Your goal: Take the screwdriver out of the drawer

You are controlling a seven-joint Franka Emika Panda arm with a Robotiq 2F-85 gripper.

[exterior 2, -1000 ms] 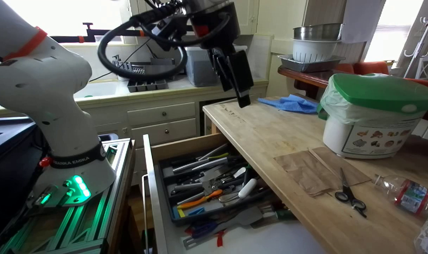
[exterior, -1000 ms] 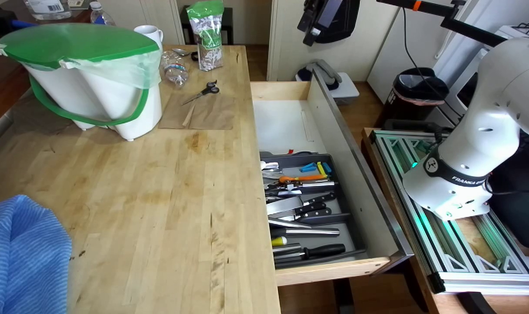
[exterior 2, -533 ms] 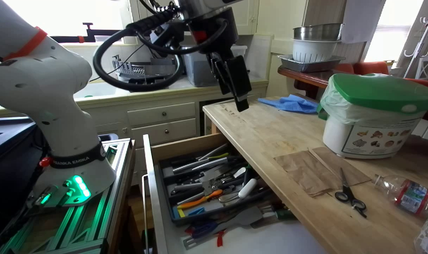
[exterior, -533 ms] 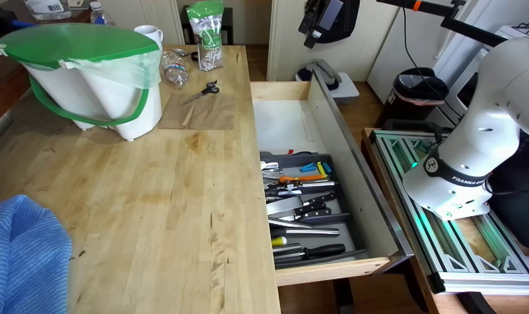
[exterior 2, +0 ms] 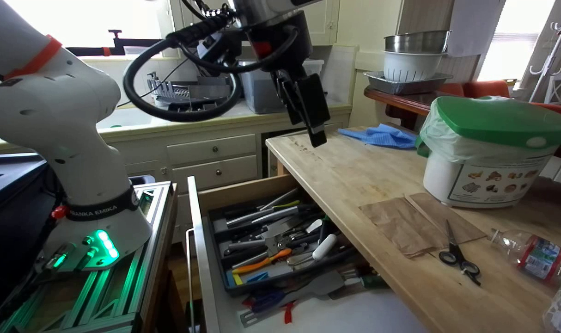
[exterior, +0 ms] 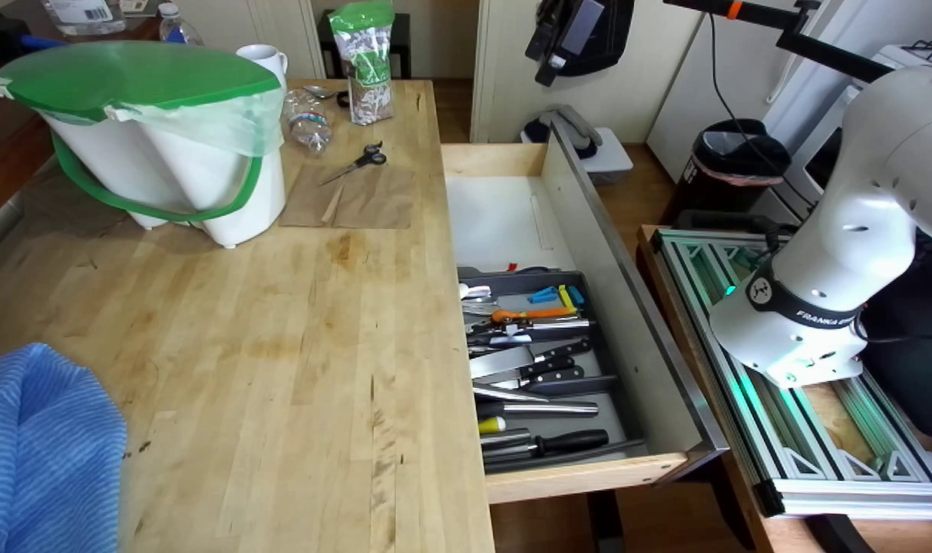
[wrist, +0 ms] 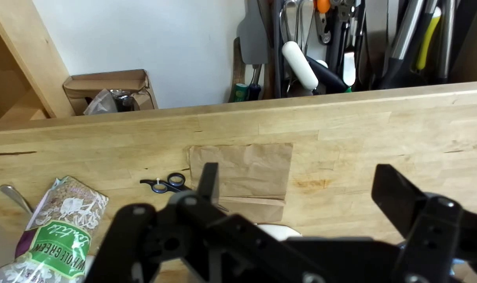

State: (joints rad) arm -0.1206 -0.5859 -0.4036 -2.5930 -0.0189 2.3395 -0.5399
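Note:
The drawer [exterior: 504, 219] stands pulled out beside the table, with a dark tray of hand tools in it. It also shows in an exterior view [exterior 2: 359, 310] and the wrist view [wrist: 152, 35]. The screwdriver [exterior: 491, 425] shows only as a yellow handle part, lying among metal tools near one end of the tray. Its yellow handle also shows at the top right of the wrist view [wrist: 428, 39] and as a yellow strip in an exterior view [exterior 2: 286, 204]. My gripper [exterior 2: 307, 129] is above the drawer and table edge. In the wrist view the gripper [wrist: 299, 179] is open and empty.
The wooden table [exterior: 282, 346] borders the drawer; its edge covers part of the tray. On it are scissors [exterior 2: 454, 256], brown paper [exterior 2: 400, 226], a plastic bottle [exterior 2: 537, 254], a green-lidded bin [exterior 2: 488, 162] and a blue cloth [exterior: 47, 445]. Knives [exterior: 558, 361] lie in the tray.
My gripper has moved slightly down in an exterior view since one second ago. Over the last half second it is nearly still. The drawer and tools have not moved.

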